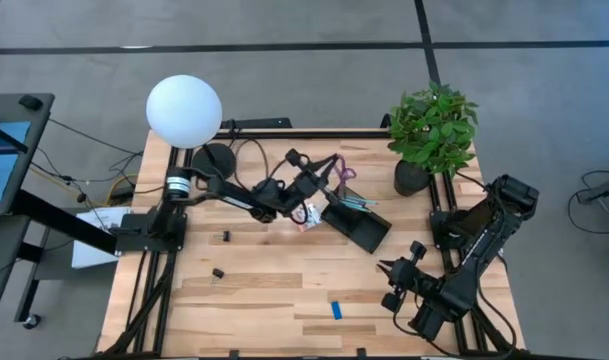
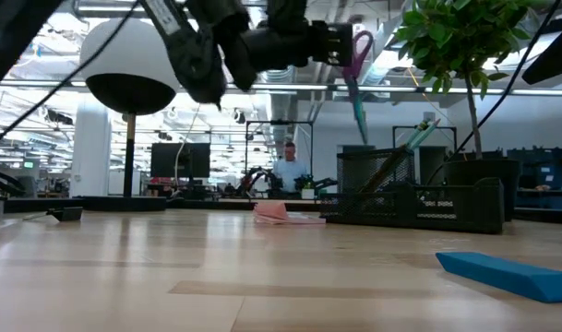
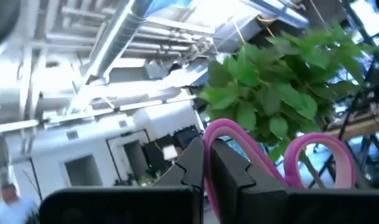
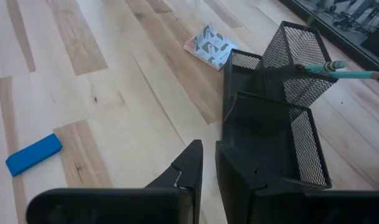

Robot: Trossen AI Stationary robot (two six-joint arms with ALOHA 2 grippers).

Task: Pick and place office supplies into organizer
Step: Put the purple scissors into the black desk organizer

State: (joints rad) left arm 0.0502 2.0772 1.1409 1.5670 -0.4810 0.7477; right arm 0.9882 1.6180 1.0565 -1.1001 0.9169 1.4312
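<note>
Your left gripper (image 2: 340, 44) hangs above the worktop (image 1: 264, 290), jaws clamped on the purple-handled scissors (image 2: 357, 69). In the left wrist view one pink-purple handle loop sits pinched between the fingers (image 3: 229, 177).

The low view shows the scissors' long axis near upright, handles at the jaws, blades pointing down. The organizer (image 1: 356, 222) lies just below and slightly toward the right arm's side of the blade tips; its taller mesh section, with a teal pen (image 4: 338, 70) already in it, is what the tips look aimed at. I judge the coming move a short descent, keeping the blades vertical so they clear the mesh rim.

Your right gripper (image 1: 392, 272) waits low near the organizer's front tray, jaws nearly closed, holding nothing. The white patterned packet (image 4: 210, 43) and blue block (image 4: 33, 154) lie loose on the worktop.
</note>
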